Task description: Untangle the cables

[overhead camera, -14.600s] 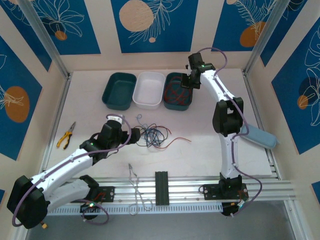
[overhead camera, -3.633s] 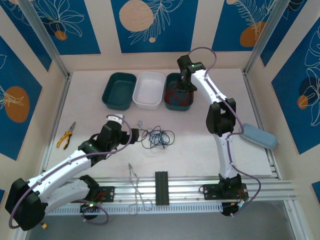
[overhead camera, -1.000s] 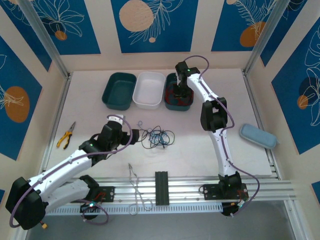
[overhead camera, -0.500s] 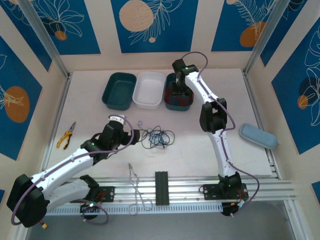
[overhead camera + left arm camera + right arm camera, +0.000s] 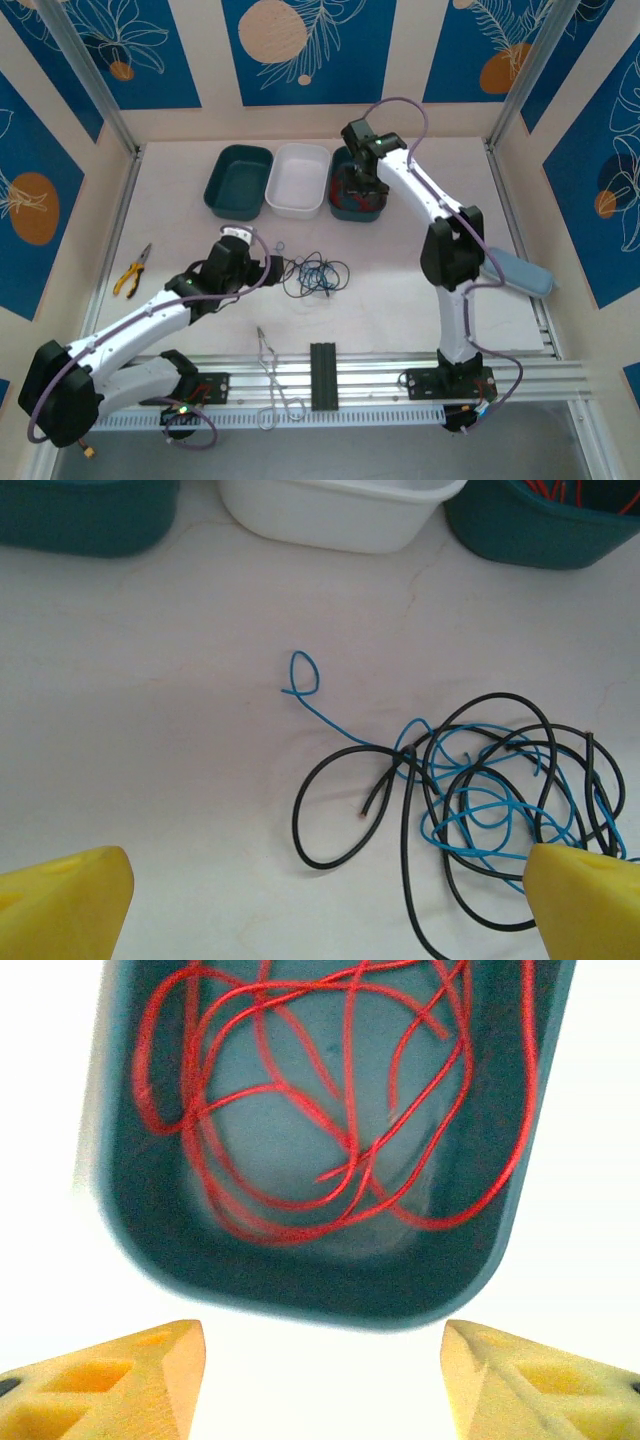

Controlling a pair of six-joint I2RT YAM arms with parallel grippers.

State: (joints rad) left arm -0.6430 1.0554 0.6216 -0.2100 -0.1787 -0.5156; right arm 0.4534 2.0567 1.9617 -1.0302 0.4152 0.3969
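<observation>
Three trays sit in a row at the far end, but starting from the near edge: a silvery pair of scissor-handled forceps lies across the metal rail, and yellow-handled pliers (image 5: 131,270) lie off to the left on the table (image 5: 400,260). Just past that the left gripper (image 5: 270,268) hovers low with its jaws spread wide and nothing between them. From the left wrist view its yellow fingertips (image 5: 62,902) frame a tangle of black and blue cables (image 5: 480,800) lying loose on the table, with one blue end curling into a tiny loop out to the left. Over on the right edge lies a blue-grey case (image 5: 520,270).

Then the trays. The left teal tray (image 5: 214,192) and the white tray (image 5: 273,197) both show bare floors. The right teal tray (image 5: 350,214) holds the red cables (image 5: 320,1110), looped loosely all over its bottom. The right gripper (image 5: 362,185) hangs right above that tray, jaws parted and gripping nothing, and the red strands are lying down in the tray, clear of its fingers
</observation>
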